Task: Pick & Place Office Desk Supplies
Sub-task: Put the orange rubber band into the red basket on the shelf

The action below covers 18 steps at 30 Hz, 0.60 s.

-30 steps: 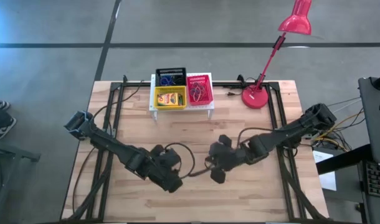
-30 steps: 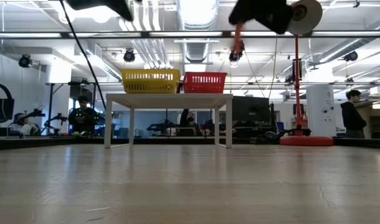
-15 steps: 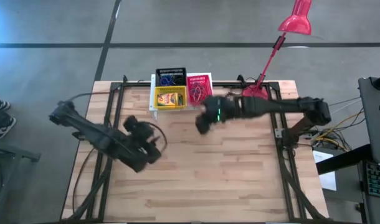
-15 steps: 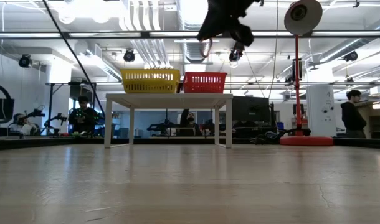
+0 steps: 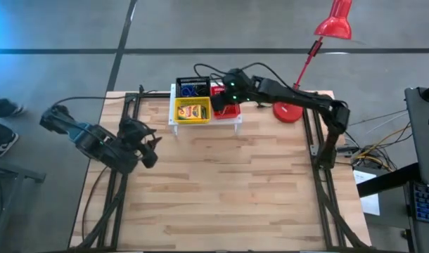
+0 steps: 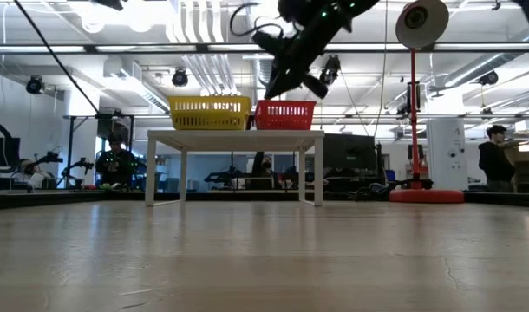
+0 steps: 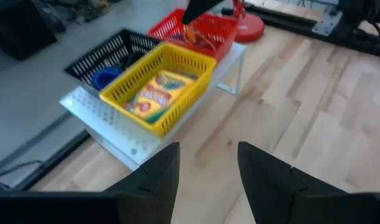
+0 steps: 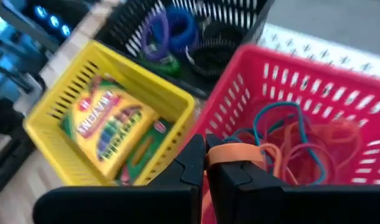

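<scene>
Three mesh baskets sit on a white perforated stand (image 5: 205, 121) at the table's far edge: black (image 5: 193, 86), yellow (image 5: 192, 109) and red (image 5: 233, 107). The yellow one holds crayon boxes (image 8: 106, 127). Rubber bands (image 8: 305, 140) lie in the red one, and coiled blue and purple loops (image 8: 177, 28) in the black one. My right gripper (image 8: 205, 157) hangs over the red basket (image 8: 339, 93), shut on an orange rubber band. My left gripper (image 5: 148, 144) stands open near the table's left edge, with nothing between its fingers (image 7: 209, 180). My right gripper pinches an orange rubber band (image 8: 232, 152) between its two fingers. The fingers slant down toward the table's left, above the red basket's near left corner. The band shows as a flat strip beside the fingertips, and it hangs above the bands in the basket.
A red desk lamp stands by its base (image 5: 287, 110) at the far right, its head (image 5: 333, 26) beyond the table. The right arm (image 5: 292, 91) stretches along the far edge over the stand. Bare wood fills the middle and near part of the table (image 5: 228, 190).
My right gripper has swung from the table's middle toward the far edge and up, carrying the orange band, and now hangs over the red basket. My left gripper has drawn back from the middle toward the table's left edge and has risen.
</scene>
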Available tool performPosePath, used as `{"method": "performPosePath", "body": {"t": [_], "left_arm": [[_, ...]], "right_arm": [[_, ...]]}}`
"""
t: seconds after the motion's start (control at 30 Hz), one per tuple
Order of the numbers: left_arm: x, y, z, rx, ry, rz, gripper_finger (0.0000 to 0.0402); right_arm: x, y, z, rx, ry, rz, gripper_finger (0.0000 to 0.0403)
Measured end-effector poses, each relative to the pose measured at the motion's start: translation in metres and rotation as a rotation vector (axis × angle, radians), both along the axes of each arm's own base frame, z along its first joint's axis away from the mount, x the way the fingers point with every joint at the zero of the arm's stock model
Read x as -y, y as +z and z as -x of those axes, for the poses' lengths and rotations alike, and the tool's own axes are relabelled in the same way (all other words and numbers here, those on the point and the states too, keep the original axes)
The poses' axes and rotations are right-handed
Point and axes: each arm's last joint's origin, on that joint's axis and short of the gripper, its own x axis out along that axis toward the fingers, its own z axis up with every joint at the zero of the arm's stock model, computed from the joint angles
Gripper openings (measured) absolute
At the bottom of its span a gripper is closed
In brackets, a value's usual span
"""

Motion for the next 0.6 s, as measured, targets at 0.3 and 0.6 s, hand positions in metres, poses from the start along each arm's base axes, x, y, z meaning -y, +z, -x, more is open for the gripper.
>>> {"method": "performPosePath", "body": {"t": [0.3, 0.6], "left_arm": [[-0.004, -0.019, 0.010, 0.029, -0.040, 0.102, 0.0163], [0.001, -0.028, 0.001, 0.083, -0.045, 0.137, 0.0163]], "right_arm": [[0.030, 0.002, -0.006, -0.140, 0.020, -0.069, 0.0062], [0.034, 0.020, -0.003, -0.311, 0.090, -0.097, 0.0192]]}}
